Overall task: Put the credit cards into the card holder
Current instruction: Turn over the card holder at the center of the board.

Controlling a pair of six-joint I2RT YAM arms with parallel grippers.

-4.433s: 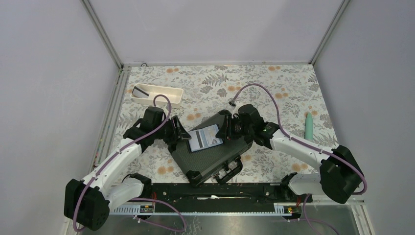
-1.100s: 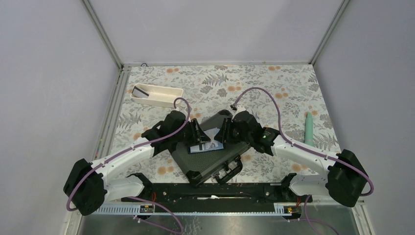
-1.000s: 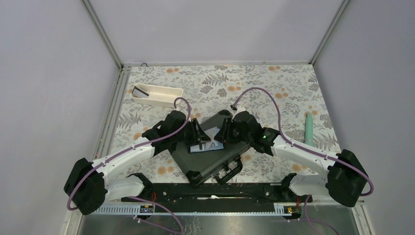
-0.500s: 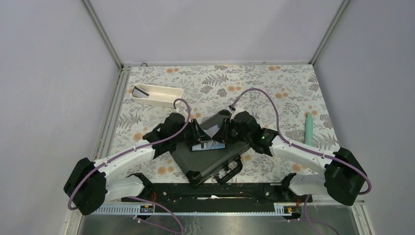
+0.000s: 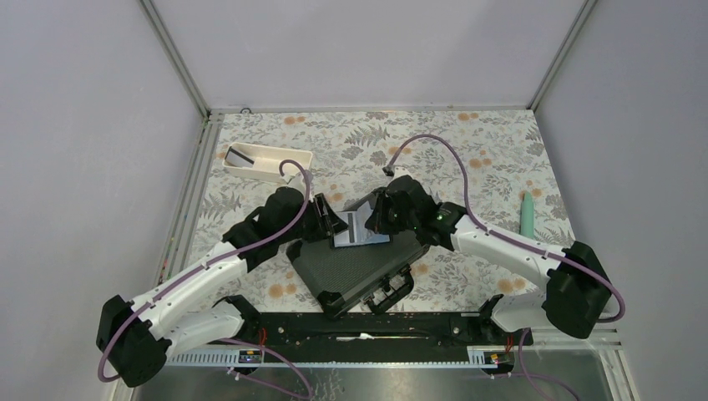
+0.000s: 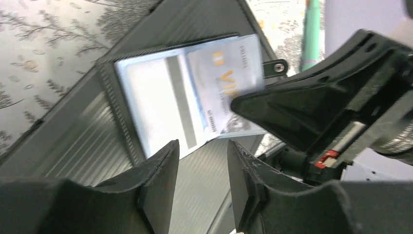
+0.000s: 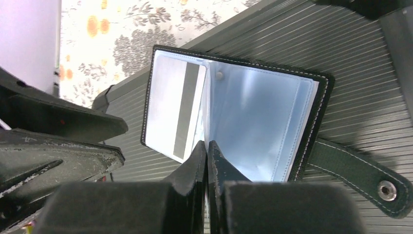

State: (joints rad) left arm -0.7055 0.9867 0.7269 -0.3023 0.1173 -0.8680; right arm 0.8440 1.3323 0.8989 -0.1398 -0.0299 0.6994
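Observation:
The black card holder point(image 5: 361, 230) lies open on the black hard case point(image 5: 359, 271), its grey-blue pockets up point(image 7: 258, 112). A white card with a grey stripe point(image 7: 170, 107) sits in its left pocket and also shows in the left wrist view point(image 6: 151, 102). My right gripper point(image 7: 207, 144) is shut at the holder's fold on a pale card marked VIP point(image 6: 224, 73). That card is edge-on in the right wrist view. My left gripper point(image 6: 202, 146) is open and empty, just above the case at the holder's left edge. A dark card point(image 5: 240, 156) lies in the white tray.
The long white tray point(image 5: 267, 164) stands at the back left. A green pen-like stick point(image 5: 528, 215) lies at the right. The holder's snap tab point(image 7: 360, 175) lies flat on the ribbed case lid point(image 7: 316, 39). The case handle points to the near edge.
My left gripper has drawn back to the left, off the holder. My right gripper has shifted a little farther back with the card, and more of the open holder shows.

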